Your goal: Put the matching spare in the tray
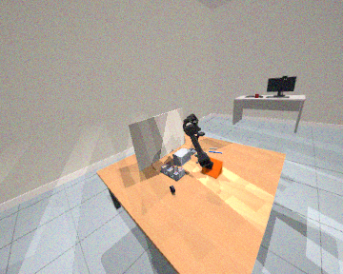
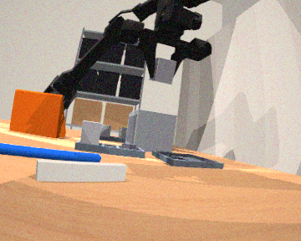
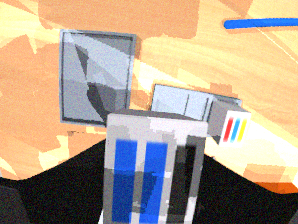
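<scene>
My gripper (image 2: 163, 74) (image 3: 147, 145) is shut on a grey block, held in the air above the table. The held block (image 2: 165, 67) (image 3: 131, 172) shows a pale face with two blue bars and one black bar in the wrist view. The shallow dark grey tray (image 2: 199, 163) (image 3: 112, 57) lies beyond the block, at the upper left in the wrist view, with nothing in it. A slotted grey holder (image 2: 109, 150) (image 3: 170, 99) lies beside it. Another block (image 2: 90, 133) (image 3: 234, 128) with red, blue and yellow bars stands there. I cannot make out the mounted unit or its code.
A grey box (image 1: 182, 156) (image 2: 156, 131) stands behind the holder and tray in the exterior view. An orange block (image 1: 213, 168) (image 2: 37, 113) stands near the arm's base. A blue rod (image 2: 44, 152) (image 3: 260, 23) and a white bar (image 2: 81, 171) lie in front. A tall panel (image 1: 157, 138) stands at the table's edge.
</scene>
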`<action>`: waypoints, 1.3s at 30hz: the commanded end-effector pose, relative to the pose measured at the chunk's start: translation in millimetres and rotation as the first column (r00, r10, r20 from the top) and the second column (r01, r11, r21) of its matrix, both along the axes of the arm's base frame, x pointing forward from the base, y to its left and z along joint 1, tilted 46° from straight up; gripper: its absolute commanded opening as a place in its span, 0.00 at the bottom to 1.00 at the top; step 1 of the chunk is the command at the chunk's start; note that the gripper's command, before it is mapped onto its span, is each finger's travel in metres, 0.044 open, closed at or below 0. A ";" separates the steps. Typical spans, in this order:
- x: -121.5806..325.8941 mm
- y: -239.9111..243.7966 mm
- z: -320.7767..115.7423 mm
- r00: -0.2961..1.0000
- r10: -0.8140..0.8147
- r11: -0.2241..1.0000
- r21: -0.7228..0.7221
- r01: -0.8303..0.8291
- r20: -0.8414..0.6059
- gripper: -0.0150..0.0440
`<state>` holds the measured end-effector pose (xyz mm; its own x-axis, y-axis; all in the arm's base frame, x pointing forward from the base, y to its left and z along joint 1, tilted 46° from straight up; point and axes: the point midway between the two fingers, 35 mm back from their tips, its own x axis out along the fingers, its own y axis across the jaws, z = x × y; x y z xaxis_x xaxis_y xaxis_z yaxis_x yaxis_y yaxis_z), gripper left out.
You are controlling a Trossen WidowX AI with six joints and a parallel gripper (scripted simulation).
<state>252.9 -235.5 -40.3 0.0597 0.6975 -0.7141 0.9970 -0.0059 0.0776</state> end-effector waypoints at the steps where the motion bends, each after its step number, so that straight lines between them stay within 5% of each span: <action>1: 16.9 -3.2 0.0 1.000 -0.009 1.000 0.001 0.009 0.002 0.25; 17: 64.7 -5.1 0.0 0.999 -0.034 0.999 0.009 0.034 -0.002 0.25; 39: 69.0 2.5 -8.4 0.999 -0.033 0.999 0.008 0.033 -0.001 0.25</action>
<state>320.8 -235.7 -46.3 0.0786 0.6974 -0.7123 0.9965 -0.0342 0.0766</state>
